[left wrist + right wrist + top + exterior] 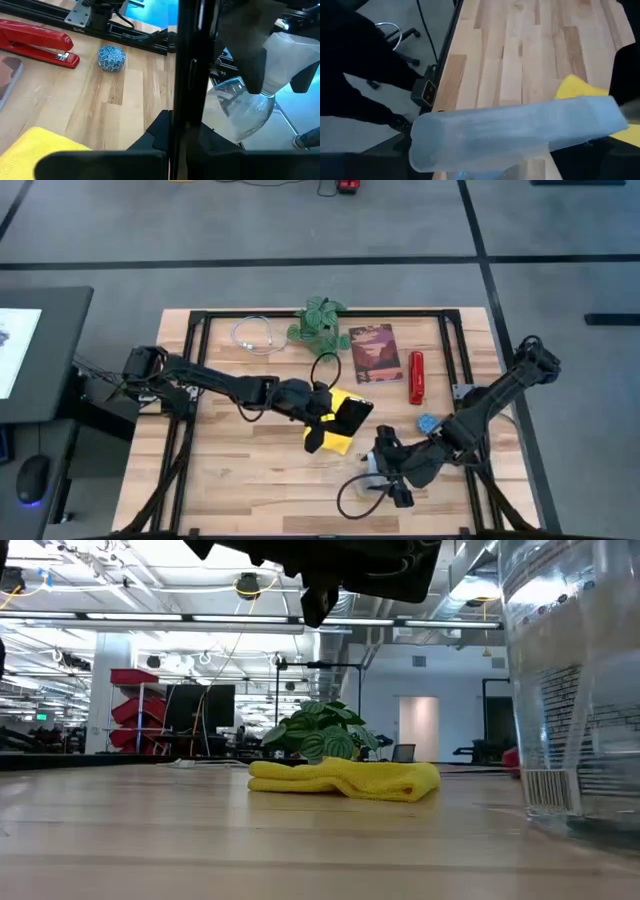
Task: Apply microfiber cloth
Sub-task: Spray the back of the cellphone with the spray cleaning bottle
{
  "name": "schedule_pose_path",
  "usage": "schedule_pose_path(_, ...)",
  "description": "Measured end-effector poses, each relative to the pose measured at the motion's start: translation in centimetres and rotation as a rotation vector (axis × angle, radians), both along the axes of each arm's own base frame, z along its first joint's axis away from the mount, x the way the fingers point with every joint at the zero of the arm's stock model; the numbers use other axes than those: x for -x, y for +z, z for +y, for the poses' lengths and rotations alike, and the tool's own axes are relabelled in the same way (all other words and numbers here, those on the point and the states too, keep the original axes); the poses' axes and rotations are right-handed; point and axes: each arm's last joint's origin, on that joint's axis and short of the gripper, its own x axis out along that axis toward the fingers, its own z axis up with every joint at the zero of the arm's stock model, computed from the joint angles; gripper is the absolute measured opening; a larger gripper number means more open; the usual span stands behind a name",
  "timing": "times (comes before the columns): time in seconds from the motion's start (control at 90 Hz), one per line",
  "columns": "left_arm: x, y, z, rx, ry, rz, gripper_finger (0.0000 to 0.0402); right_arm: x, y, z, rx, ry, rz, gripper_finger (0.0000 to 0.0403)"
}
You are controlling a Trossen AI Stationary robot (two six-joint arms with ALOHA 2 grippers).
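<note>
Wooden desk [250, 470] nearest: right pincer [385, 470] clenched on a clear spray bottle [520, 131]. Beyond, left pincer [330, 420] grips the black smartphone [352, 416] above the microfiber cloth [345, 780], lying mid-desk. Best press the screen gently onto the cloth, rubbing slowly.

A clear bottle [520, 132] is held before the microfiber cloth [580, 90].

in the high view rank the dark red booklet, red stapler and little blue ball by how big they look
1. dark red booklet, the largest.
2. red stapler, about as long but much narrower.
3. blue ball, clearly the smallest.
All lie flat on the table, so nearness hardly skews this.
</note>
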Motion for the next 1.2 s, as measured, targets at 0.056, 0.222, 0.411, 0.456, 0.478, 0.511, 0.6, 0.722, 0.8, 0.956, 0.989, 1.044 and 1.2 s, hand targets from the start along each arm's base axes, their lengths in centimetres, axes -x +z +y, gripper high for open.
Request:
schedule_pose_path(0.056,0.0,0.0,0.0,0.0,0.0,0.0,0.0004,0.0,0.0,0.0,0.0,-0.002,0.001,0.0259)
schedule_pose_path(0.222,0.1,-0.3,0.1,-0.01,0.017,0.033,0.0004,0.4,-0.1,0.1,0.015,-0.011,0.018,0.026)
schedule_pose_path(0.411,0.1,-0.4,0.1,-0.009,0.022,0.045,0.0004,1.4,-0.4,0.9,0.103,-0.081,-0.014,0.0263)
schedule_pose_path(0.456,0.2,-0.4,0.2,-0.011,0.021,0.051,0.0004,1.7,-0.4,1.0,0.123,-0.084,-0.012,0.0264)
schedule_pose_path(0.478,0.2,-0.5,0.2,-0.013,0.021,0.053,0.0004,1.8,-0.5,1.0,0.133,-0.085,-0.01,0.0264)
schedule_pose_path(0.511,0.2,-0.5,0.2,-0.017,0.02,0.057,0.0004,2.0,-0.5,1.0,0.145,-0.084,-0.003,0.0264)
schedule_pose_path(0.6,0.3,-0.7,0.2,-0.044,0.026,0.079,0.0004,2.3,-0.6,1.2,0.162,-0.073,0.012,0.0265)
schedule_pose_path(0.722,0.7,-1.4,0.4,-0.099,0.046,0.15,0.0004,2.4,-0.7,1.0,0.173,-0.079,0.025,0.0265)
schedule_pose_path(0.8,0.9,-1.8,0.7,-0.148,0.069,0.197,0.0004,2.6,-0.6,0.8,0.17,-0.09,0.038,0.0265)
schedule_pose_path(0.956,1.5,-3.4,1.6,-0.176,0.088,0.26,0.0004,3.5,-0.5,-0.1,0.171,-0.144,0.099,0.0265)
schedule_pose_path(0.989,1.8,-3.9,1.8,-0.174,0.095,0.278,0.0004,3.7,-0.5,-0.3,0.174,-0.155,0.111,0.0265)
schedule_pose_path(1.044,2.1,-4.8,2.1,-0.166,0.107,0.309,0.0004,4.0,-0.4,-0.6,0.181,-0.172,0.127,0.0265)
schedule_pose_path(1.2,2.9,-6.2,2.3,-0.148,0.127,0.358,0.0004,4.8,-0.1,-1.3,0.206,-0.179,0.158,0.0266)
